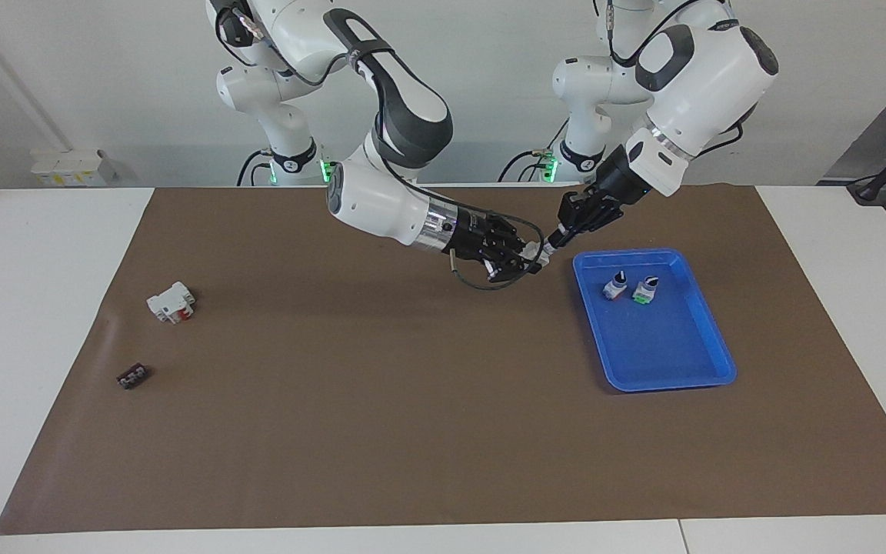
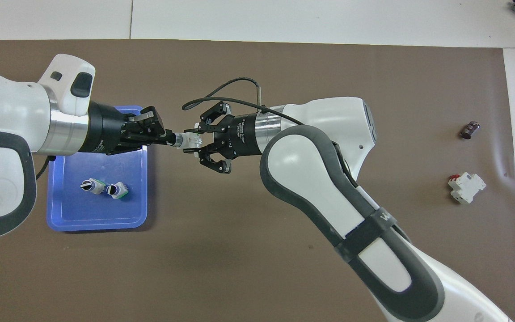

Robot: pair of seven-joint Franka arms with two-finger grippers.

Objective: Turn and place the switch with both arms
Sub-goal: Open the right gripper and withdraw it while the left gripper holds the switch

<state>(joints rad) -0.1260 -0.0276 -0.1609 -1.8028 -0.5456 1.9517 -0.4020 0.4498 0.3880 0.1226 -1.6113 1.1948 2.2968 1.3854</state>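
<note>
A switch (image 1: pixel 539 248) with a white-grey body is held in the air by my left gripper, over the brown mat just beside the blue tray (image 1: pixel 674 362). In the overhead view the switch (image 2: pixel 189 141) lies level. My right gripper (image 1: pixel 527 260) (image 2: pixel 196 142) is opening around its white body. My left gripper (image 1: pixel 556 239) (image 2: pixel 171 137) is shut on its collar and knob end, over the tray's corner. Two more switches (image 1: pixel 615 286) (image 1: pixel 646 290) with green ends and black knobs stand in the tray (image 2: pixel 101 214), also seen in the overhead view (image 2: pixel 91 186) (image 2: pixel 116 190).
A white block with a red part (image 1: pixel 171 302) (image 2: pixel 466 187) lies on the mat toward the right arm's end. A tiny flat black component (image 1: pixel 133 376) (image 2: pixel 470 129) lies farther from the robots than it. A black cable loops from the right wrist.
</note>
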